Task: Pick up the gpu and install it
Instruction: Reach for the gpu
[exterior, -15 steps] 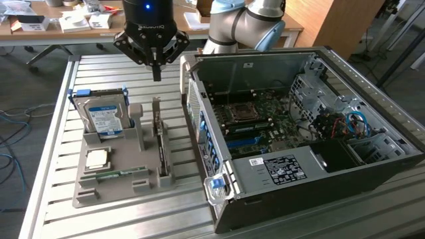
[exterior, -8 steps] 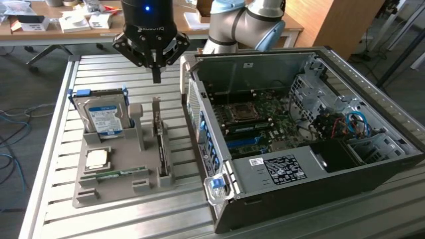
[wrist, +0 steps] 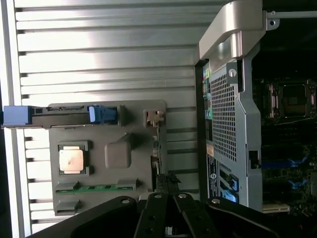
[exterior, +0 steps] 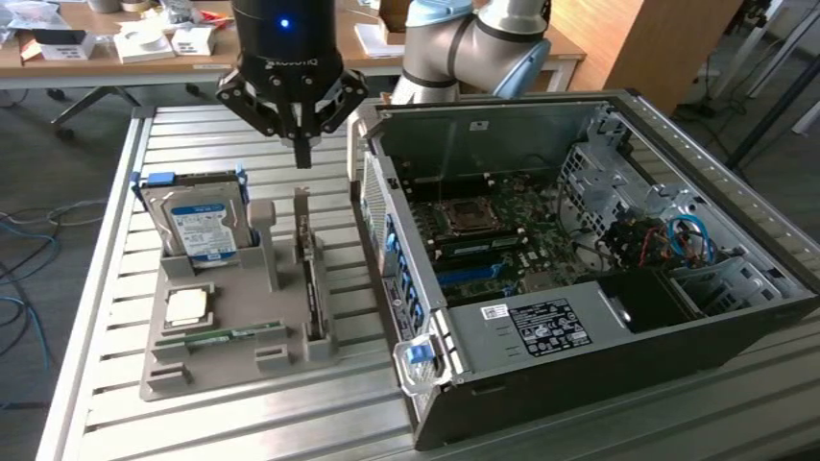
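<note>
In the exterior view we see the end effector (exterior: pixel 302 154) with its fingers pinched together and nothing between them. It hangs above the far end of the grey parts holder (exterior: pixel 211 373) on the slatted counter (exterior: pixel 90 317). The gpu (exterior: pixel 310 288) stands on edge in the holder's slot nearest the open computer case (exterior: pixel 577 394), below the fingertips and untouched. We judge the step in hand to be the approach for the pick. To do it well, we would want the fingers spread before they drop, and set across the card's two flat faces rather than along its length. They should be centred on the top edge, and the lift kept straight up, so the card leaves its slot without scraping or tipping toward the case wall. Here we count one gpu, one hard drive (exterior: pixel 192 226) with a blue label, one processor (exterior: pixel 188 305), one green memory stick (exterior: pixel 230 334), one holder and one case. In the wrist view the closed fingers sit almost over the card, which shows edge-on as a thin dark line along the holder's side facing the case. The line-up across the slot looks close, though we cannot tell the height above the card. The count agrees: one of each part, each in its own recess.
</note>
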Controlling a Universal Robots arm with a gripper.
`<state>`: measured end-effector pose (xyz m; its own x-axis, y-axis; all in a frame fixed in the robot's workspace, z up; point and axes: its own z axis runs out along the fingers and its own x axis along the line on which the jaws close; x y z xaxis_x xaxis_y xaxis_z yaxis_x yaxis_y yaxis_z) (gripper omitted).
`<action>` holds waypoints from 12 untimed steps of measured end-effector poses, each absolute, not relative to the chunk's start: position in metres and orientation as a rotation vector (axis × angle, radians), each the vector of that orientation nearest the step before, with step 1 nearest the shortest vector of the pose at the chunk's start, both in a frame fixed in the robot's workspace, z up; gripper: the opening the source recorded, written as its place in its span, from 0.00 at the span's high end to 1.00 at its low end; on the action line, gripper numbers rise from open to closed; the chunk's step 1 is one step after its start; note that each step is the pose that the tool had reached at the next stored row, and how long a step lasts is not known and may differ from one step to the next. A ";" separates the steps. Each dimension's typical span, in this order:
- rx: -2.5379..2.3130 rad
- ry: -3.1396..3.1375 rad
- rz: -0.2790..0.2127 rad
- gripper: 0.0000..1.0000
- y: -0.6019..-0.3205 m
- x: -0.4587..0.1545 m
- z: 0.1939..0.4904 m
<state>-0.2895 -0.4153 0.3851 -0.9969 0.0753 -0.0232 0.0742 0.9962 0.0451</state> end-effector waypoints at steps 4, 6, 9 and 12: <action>0.116 3.114 0.069 0.89 -0.423 -0.290 0.385; 0.117 3.114 0.069 0.89 -0.427 -0.291 0.385; 0.117 3.114 0.069 0.89 -0.432 -0.292 0.385; 0.117 3.114 0.069 0.89 -0.438 -0.292 0.385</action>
<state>-0.2925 -0.4376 0.3849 -0.9969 0.0753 -0.0233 0.0742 0.9962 0.0451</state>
